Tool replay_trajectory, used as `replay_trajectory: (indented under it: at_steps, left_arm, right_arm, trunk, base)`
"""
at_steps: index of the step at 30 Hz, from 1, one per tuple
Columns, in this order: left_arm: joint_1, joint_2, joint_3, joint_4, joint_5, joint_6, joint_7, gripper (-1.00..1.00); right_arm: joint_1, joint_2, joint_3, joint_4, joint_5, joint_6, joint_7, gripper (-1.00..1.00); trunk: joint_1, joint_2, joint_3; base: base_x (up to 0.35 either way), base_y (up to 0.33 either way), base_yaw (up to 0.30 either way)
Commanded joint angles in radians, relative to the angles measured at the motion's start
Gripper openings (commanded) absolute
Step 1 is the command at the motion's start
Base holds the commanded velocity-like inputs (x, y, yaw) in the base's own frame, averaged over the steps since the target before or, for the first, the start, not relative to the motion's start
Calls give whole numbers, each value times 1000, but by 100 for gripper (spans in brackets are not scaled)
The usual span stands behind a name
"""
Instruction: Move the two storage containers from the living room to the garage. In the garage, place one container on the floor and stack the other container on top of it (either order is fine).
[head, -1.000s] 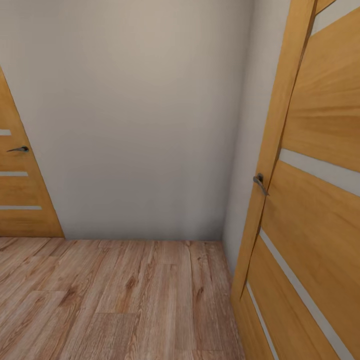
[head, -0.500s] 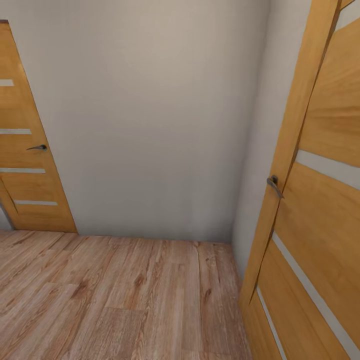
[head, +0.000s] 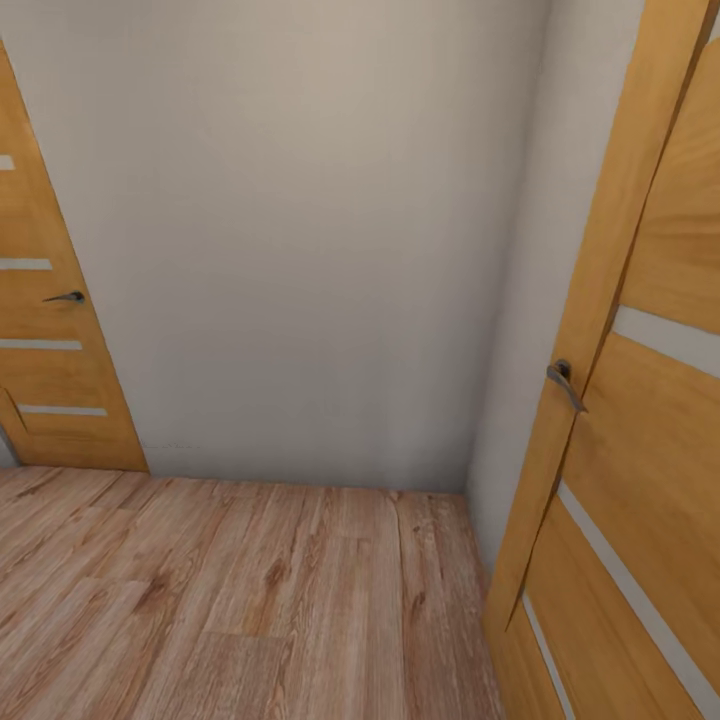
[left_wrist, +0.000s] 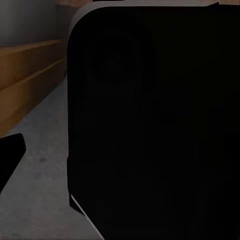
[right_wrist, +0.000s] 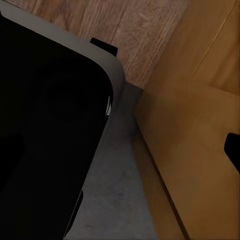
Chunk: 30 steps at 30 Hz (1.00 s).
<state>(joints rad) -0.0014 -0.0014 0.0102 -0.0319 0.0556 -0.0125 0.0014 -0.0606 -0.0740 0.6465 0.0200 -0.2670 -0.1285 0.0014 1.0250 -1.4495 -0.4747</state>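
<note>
**Camera moves a little forward, doors slide across the view**

Since half a second ago the whole head view has shifted, so the camera moved, not the room. The right-hand door (head: 640, 420) now sits further toward the right edge, with its grey handle (head: 563, 380) lower and further right than before; the left-hand door (head: 50, 350) has slipped slightly toward the left edge.

Both doors are orange wood with pale slits. The left one has a small dark handle (head: 65, 296) and stands against the plain pale wall (head: 300, 250). The right one stands open at an angle, its edge close to the corner of the wall. Light wood planks (head: 250, 600) cover the ground below.

The left wrist view is mostly a large dark body (left_wrist: 155, 120) of the robot with a pale rim, beside grey mottled concrete (left_wrist: 40, 200) and a strip of orange wood (left_wrist: 30, 75).

The right wrist view shows another dark body (right_wrist: 45, 125), grey concrete (right_wrist: 115, 200), orange wood (right_wrist: 200, 125) and some light planks (right_wrist: 130, 30).

I cannot tell whether either pincer is wide or narrow. No orange-red bin can be made out, so I cannot tell where they are.
</note>
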Motion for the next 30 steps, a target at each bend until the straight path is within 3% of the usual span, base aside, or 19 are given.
replay_trajectory:
  at_steps: [1,30]
  left_arm:
    - [0,0,0,0,6,-1,0,100]
    - [0,0,0,0,6,-1,0,100]
  right_arm:
    - [-1,0,8,3,-9,-5,0,100]
    - [-1,1,8,2,-8,-5,0,100]
  trunk:
    - [0,0,-1]
    - [0,0,-1]
  base:
    - [15,0,0]
    - [1,-25,0]
